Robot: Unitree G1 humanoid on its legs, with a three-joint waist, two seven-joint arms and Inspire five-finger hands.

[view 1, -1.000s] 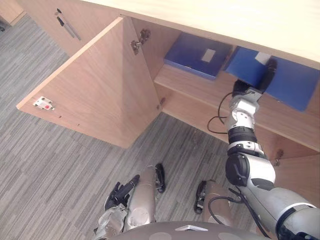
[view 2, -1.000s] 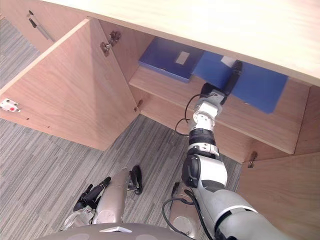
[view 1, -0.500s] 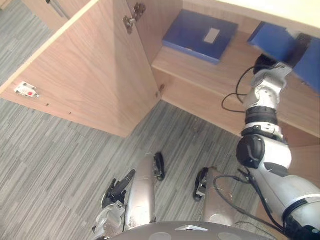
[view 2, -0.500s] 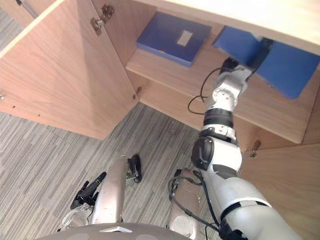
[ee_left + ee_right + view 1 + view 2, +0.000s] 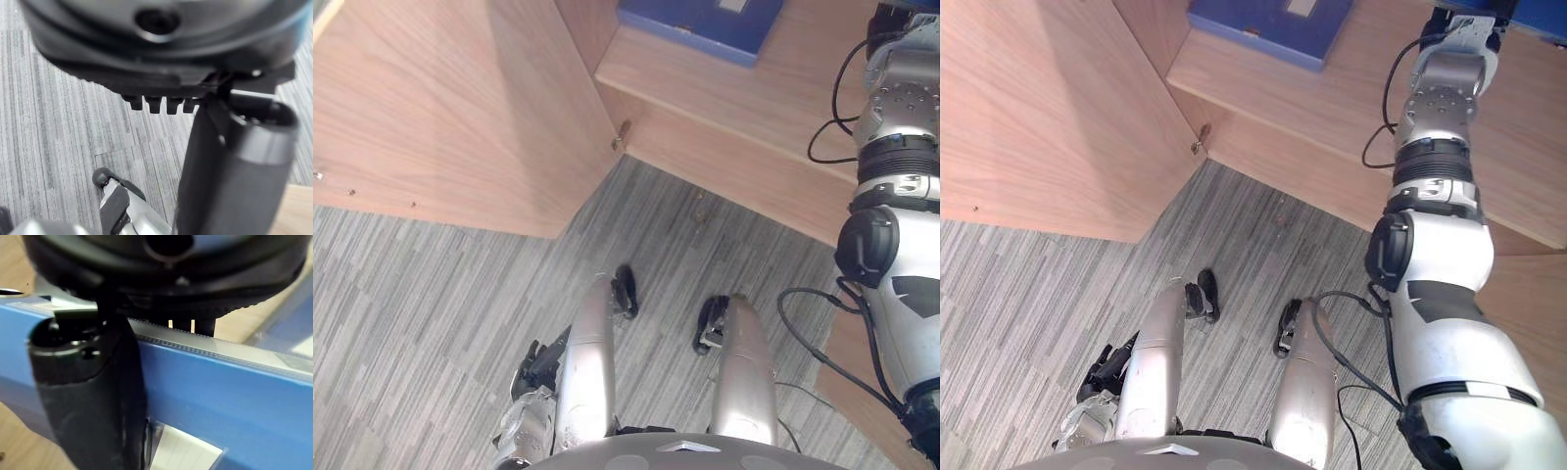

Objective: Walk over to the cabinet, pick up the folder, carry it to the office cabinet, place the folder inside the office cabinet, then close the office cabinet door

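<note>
The right hand (image 5: 88,396) was clamped on the blue folder (image 5: 220,391), with the thumb on its face and the fingers over the far edge. The folder's long edge ran crosswise to the thumb. It was held over the cabinet shelf (image 5: 1332,88). Its white label (image 5: 183,453) was unreadable. A second folder (image 5: 1263,24) lay flat alongside. The left hand (image 5: 540,364) hung relaxed.

I see a pale wooden shelf (image 5: 1332,83) with a blue folder (image 5: 1263,20) lying flat on its left part. Further right, a second blue folder (image 5: 220,396) seems to rest on it too, though I can't be sure.
</note>
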